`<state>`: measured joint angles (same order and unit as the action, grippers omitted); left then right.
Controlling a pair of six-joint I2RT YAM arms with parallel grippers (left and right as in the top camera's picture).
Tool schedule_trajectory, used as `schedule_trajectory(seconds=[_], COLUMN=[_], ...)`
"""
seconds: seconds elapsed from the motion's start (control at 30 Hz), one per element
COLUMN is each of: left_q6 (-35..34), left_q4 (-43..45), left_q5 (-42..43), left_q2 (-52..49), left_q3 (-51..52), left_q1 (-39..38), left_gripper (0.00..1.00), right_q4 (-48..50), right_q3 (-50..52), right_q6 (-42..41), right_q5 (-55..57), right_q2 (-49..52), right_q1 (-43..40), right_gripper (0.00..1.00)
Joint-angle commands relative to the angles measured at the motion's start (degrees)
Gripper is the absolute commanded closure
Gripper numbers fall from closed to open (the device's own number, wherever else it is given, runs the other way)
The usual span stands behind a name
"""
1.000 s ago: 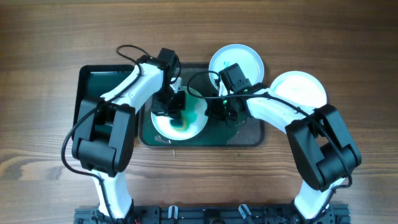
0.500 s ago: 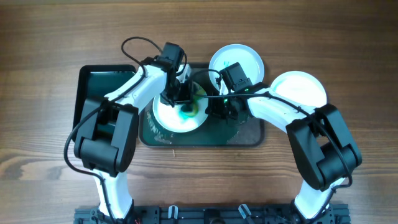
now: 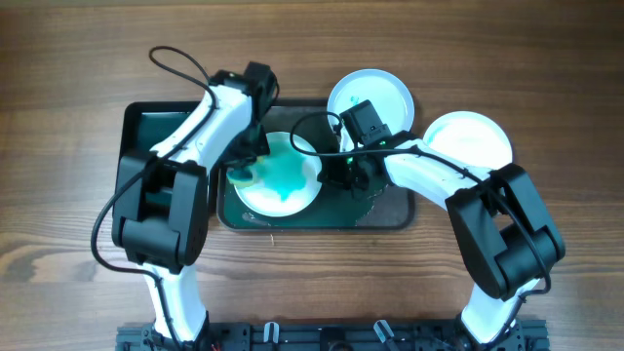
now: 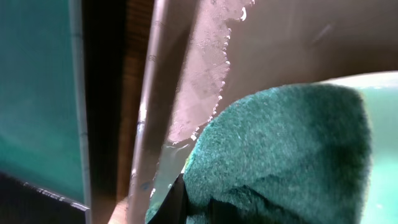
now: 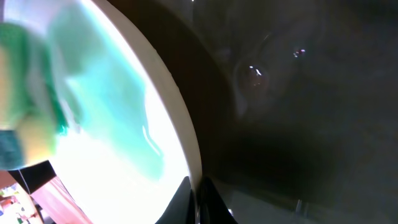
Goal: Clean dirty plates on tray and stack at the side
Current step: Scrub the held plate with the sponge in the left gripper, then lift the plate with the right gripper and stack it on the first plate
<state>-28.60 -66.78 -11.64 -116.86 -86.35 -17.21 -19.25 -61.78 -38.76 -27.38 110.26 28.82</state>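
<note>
Left pincer [image 3: 246, 164] clamps a fuzzy green sponge [image 4: 280, 155] on the teal-smeared round plate [image 3: 291, 193] — right pincer [image 3: 337, 174] seemingly pinches its rim.

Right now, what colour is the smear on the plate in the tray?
The smear is teal-green; overhead shows it best.

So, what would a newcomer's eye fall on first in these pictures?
The white plate smeared with teal, on the central dark tray, stands out most. The left gripper holds a green sponge at its left edge, and the right gripper meets its right rim. A teal-smeared plate lies at the tray's far edge and a clean plate to its right.
</note>
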Motion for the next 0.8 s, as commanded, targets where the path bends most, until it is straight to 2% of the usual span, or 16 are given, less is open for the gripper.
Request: schedule_trajectory(seconds=[0.0, 0.1, 0.27, 0.43, 0.63, 0.77], left_q6=[3.2, 5.9, 5.9, 5.9, 5.9, 5.9], left_q4=[-3.6, -6.3, -6.3, -4.9, -3.9, -3.7], left_q5=[5.0, 8.2, 8.2, 8.2, 8.2, 8.2], left_q2=[-0.5, -0.5, -0.5, -0.5, -0.5, -0.5], left_q3=[-7.1, -11.6, -13.2, -13.2, -13.2, -13.2], left_q1=[1.6, 1.7, 2.2, 3.0, 2.8, 2.8], left_gripper=[0.96, 0.96, 0.96, 0.96, 0.96, 0.96], right_q4=[-1.4, -2.6, -6.5, -12.7, -20.6, -23.4], right_q3=[-1.1, -1.2, -1.2, -1.2, -1.2, -1.2], right_q6=[-0.2, -0.2, 3.3, 7.1, 7.8, 8.8], right_q5=[2.3, 3.8, 9.4, 25.5, 54.8, 69.6], right_q2=[0.1, -1.1, -6.1, -15.5, -26.2, -29.6], right_q1=[-0.7, -0.7, -0.5, 2.7, 10.5, 15.8], right_gripper=[0.96, 0.96, 0.96, 0.96, 0.96, 0.96])
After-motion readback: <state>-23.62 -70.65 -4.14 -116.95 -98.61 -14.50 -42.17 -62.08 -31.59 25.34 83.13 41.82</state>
